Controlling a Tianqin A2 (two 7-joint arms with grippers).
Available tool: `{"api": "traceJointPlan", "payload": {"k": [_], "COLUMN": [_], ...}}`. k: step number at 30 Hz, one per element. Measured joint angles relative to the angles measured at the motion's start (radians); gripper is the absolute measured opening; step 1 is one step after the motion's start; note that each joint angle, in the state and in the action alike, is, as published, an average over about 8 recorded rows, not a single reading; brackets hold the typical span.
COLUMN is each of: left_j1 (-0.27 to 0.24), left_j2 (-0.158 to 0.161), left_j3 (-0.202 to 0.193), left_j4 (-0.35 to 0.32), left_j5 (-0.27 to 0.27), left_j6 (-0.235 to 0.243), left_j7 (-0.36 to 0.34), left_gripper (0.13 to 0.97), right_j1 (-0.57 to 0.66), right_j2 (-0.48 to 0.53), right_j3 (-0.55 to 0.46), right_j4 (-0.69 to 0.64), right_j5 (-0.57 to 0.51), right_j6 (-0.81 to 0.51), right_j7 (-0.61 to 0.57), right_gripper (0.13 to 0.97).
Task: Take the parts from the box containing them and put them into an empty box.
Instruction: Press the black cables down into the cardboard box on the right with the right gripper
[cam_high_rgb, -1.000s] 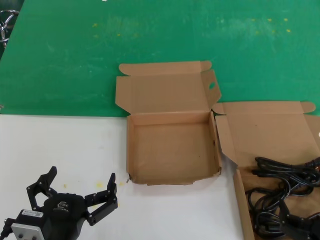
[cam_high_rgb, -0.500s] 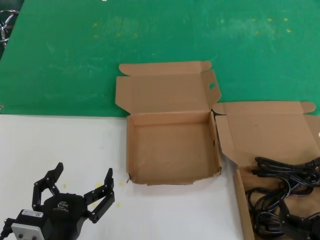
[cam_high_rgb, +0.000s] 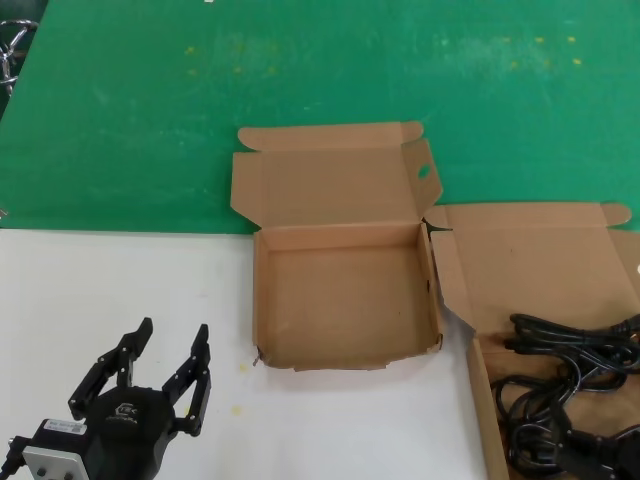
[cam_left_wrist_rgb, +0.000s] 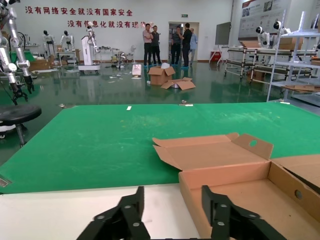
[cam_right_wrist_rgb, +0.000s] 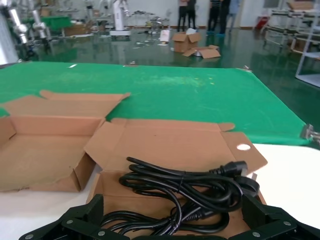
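1. Counter (cam_high_rgb: 120, 290): a white surface in front, with a green mat (cam_high_rgb: 300, 80) over its far half. Both cartons straddle the line where the two meet.
2. Empty box (cam_high_rgb: 345, 305): a shallow brown carton at the centre of the head view, its lid folded back onto the mat. The lid's side flap with the oval hole (cam_high_rgb: 424, 171) stands on the side toward the robot's right. Nothing lies inside.
3. Box containing the parts (cam_high_rgb: 540, 270): just beside the empty box on the robot's right, its lid corner close to the neighbour's wall. Whether the two touch cannot be settled from these views.
4. Parts (cam_right_wrist_rgb: 190, 192): black power cords in loose loops, all lying in the right-hand carton. One moulded plug (cam_right_wrist_rgb: 235, 167) points toward the far lid.
5. Left pincer (cam_high_rgb: 165, 378): low over the white counter, near the front left corner of the empty box and well apart from the cords. Its fingers (cam_high_rgb: 192, 375) are spread with a moderate gap and hold nothing. In the left wrist view the fingertips frame white counter and part of the empty box's left wall.
6. Right pincer (cam_right_wrist_rgb: 175, 227): seen in the right wrist view and at the bottom right corner of the head view, spread wide just in front of the cord carton, holding nothing.
7. Surroundings: a workshop floor beyond the mat, with people (cam_left_wrist_rgb: 170, 42) standing far off and loose cartons (cam_left_wrist_rgb: 170, 77) on the floor.
8. Change: over the last second the left pincer's fingers have narrowed from a wide spread. The cartons and cords lie as before.
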Motion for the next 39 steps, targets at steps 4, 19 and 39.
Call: {"api": "traceJointPlan", "payload": {"k": [4,19,39], "left_j1": [0.000,0.000,0.000], "left_j2": [0.000,0.000,0.000], "left_j3": [0.000,0.000,0.000], "left_j4": [0.000,0.000,0.000], "left_j5": [0.000,0.000,0.000], "left_j6": [0.000,0.000,0.000], "left_j7": [0.000,0.000,0.000], "left_gripper": [0.458,0.204,0.135], "right_j1": [0.014,0.273,0.751], "right_j2": [0.073,0.532,0.726], "right_j3": [-0.057,-0.468,-0.791], "right_j4": [0.013,0.051,-0.053], "right_j5": [0.025,0.268,-0.216], "right_j6": [0.022,0.055,-0.294], "right_j7": [-0.021,-0.087,0.270], "right_gripper": [0.966,0.966,0.966]}}
